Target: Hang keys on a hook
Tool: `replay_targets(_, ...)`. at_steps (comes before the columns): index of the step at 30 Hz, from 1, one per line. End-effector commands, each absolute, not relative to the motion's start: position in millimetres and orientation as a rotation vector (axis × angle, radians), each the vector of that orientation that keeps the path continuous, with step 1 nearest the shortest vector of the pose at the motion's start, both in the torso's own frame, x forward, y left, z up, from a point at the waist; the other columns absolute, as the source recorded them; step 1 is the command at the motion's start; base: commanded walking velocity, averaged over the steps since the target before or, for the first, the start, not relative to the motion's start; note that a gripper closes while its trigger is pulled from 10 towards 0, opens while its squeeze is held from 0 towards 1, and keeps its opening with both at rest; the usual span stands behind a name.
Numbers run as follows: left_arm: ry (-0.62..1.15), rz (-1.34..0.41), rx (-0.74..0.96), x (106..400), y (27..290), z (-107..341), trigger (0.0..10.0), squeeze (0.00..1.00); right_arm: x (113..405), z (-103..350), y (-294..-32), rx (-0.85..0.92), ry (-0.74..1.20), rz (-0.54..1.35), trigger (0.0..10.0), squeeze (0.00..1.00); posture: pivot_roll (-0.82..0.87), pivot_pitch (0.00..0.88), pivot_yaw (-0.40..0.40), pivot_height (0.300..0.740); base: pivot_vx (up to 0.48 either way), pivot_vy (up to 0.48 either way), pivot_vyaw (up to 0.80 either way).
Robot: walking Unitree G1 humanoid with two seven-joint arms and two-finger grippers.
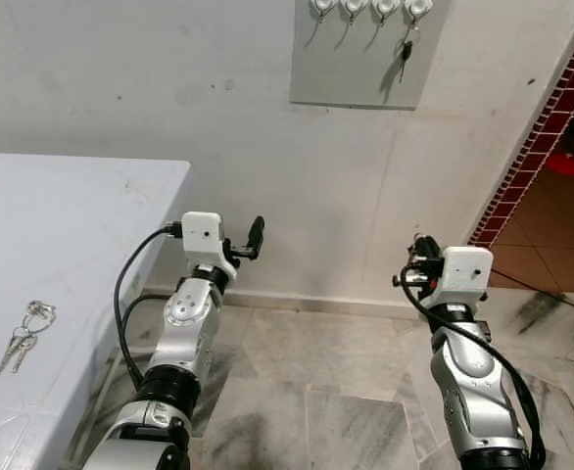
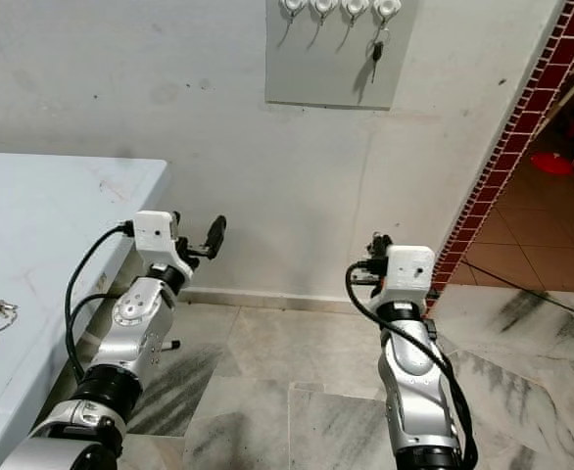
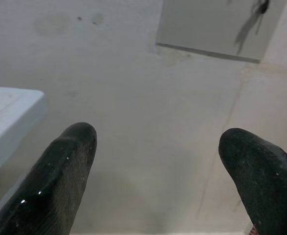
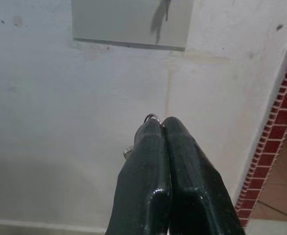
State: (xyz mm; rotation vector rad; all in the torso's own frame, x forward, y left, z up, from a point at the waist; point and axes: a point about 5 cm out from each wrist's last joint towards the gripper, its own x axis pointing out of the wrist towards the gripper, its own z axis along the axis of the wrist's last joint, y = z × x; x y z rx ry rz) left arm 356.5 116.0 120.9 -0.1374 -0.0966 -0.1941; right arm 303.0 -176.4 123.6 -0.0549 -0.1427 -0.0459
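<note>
A grey board [image 1: 351,69] on the wall carries a row of white hooks [image 1: 354,9] along its top. A dark key [image 1: 405,56] hangs from the rightmost hook. My right gripper [image 4: 161,125] is held up below and right of the board, well short of the wall, shut on a key ring [image 4: 152,117] that pokes out at the fingertips. My left gripper [image 1: 246,245] is raised left of it, open and holding nothing, its fingers [image 3: 70,152] pointing at the wall. Another bunch of keys [image 1: 23,338] lies on the white table [image 1: 91,215].
The white table stands along my left side, its corner close to the left arm. A red-tiled wall edge [image 1: 551,108] and a doorway with a red bowl [image 1: 566,163] are on the right. Marble floor [image 1: 316,392] lies below the arms.
</note>
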Motion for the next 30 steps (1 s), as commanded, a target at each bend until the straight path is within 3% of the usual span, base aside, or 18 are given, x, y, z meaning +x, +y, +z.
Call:
replay_targets(1,-0.115,-0.196,-0.128,358,114,125,10.0,0.00,304,122,-175,-0.057,-0.139,-0.049,10.0,0.00,-0.05,0.000,-0.049,0.740,0.000,0.000,0.00)
replay_targets(30,-0.121,-0.209,-0.087,353,124,122,10.0,0.00,300,131,-176,-0.036,-0.192,-0.068,10.0,0.00,-0.04,0.000,-0.032,0.740,0.000,0.000,0.00)
